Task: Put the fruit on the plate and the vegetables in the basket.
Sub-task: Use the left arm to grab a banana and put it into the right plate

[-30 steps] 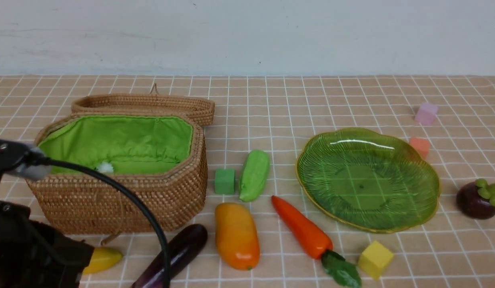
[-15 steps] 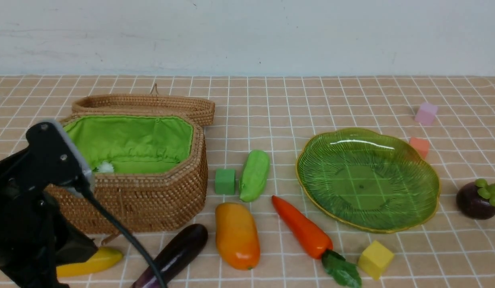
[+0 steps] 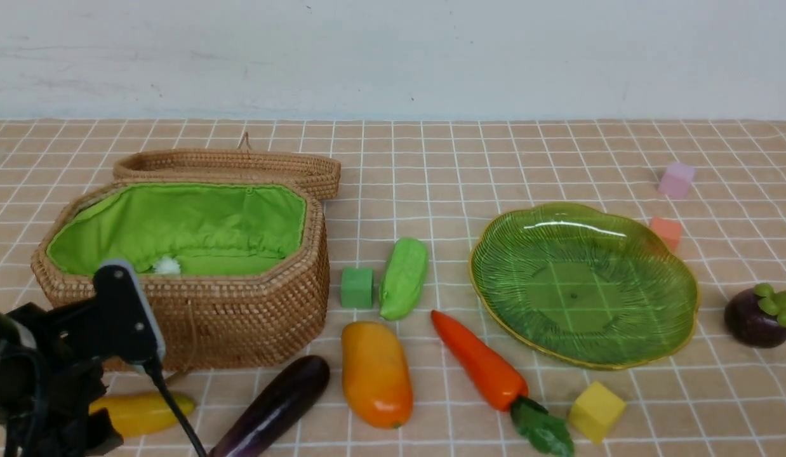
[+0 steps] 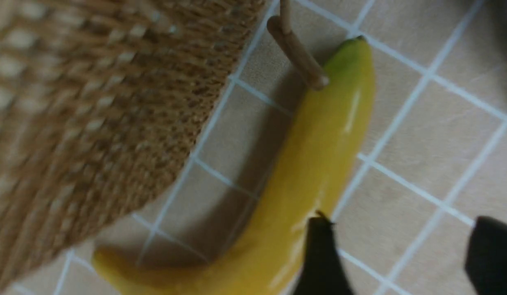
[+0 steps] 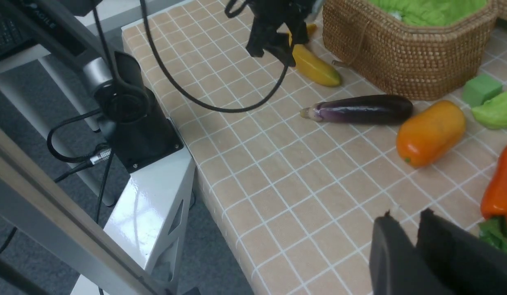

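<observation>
The left pincer [image 4: 401, 221] has dropped low in front of the basket [image 4: 93, 102] and its jaws have sprung apart, one finger against the banana [image 4: 315, 164]; that fruit lies on the worktop [image 3: 431, 178] just beside the basket's wall, well apart from the plate [image 3: 583, 285], which holds nothing; a banana pick looks imminent; the right pincer [image 5: 409, 217] sits nearly closed, empty.

On the tiled tabletop [image 3: 431, 165], the basket [image 3: 240, 317] is set at nine o'clock, the plate [image 3: 583, 285] at three. Cucumber [image 3: 404, 278], green cube [image 3: 357, 287], mango [image 3: 376, 373] and carrot [image 3: 479, 362] are laid between, eggplant [image 3: 275, 406] and banana [image 3: 145, 411] at seven, mangosteen [image 3: 758, 315] at four.
</observation>
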You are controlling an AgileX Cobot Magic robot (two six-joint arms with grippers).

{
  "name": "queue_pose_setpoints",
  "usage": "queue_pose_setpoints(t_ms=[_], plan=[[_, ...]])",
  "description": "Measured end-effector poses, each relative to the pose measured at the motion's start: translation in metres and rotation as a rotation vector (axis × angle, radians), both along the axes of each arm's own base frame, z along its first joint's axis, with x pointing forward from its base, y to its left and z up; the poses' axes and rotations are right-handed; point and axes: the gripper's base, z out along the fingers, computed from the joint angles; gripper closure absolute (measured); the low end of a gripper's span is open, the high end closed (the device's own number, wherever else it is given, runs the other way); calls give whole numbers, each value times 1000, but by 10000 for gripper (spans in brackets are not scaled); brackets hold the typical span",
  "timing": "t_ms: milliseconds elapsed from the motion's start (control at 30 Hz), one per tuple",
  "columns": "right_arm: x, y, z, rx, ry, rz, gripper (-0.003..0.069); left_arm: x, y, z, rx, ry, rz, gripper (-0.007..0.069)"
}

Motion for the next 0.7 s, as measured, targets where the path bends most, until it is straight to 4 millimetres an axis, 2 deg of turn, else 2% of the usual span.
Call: queue_pose_setpoints(t_ms=[33,67,133,267,500,600,633,700], plan=[[0,0,0,0,0,0,537,1,0,-1,0,1,0,155],[0,0,0,1,0,0,536,7,0,-9,14,7,-22,113],[0,0,0,1,0,0,535,14,-1,-18,30,3,-45,90],[0,0,0,2,3,-2,533,22,0,-29,57,-2,-74,91],[0,0,0,11,20,-7,531,24,1,-52,89,108,-110,174],[0,0,1,16,19,-7,529,24,1,-52,93,119,-120,310],[0,0,1,16,19,-7,529,23,1,-52,96,122,-124,333],[0,1,1,20,18,-7,526,21,1,-51,100,145,-125,322]])
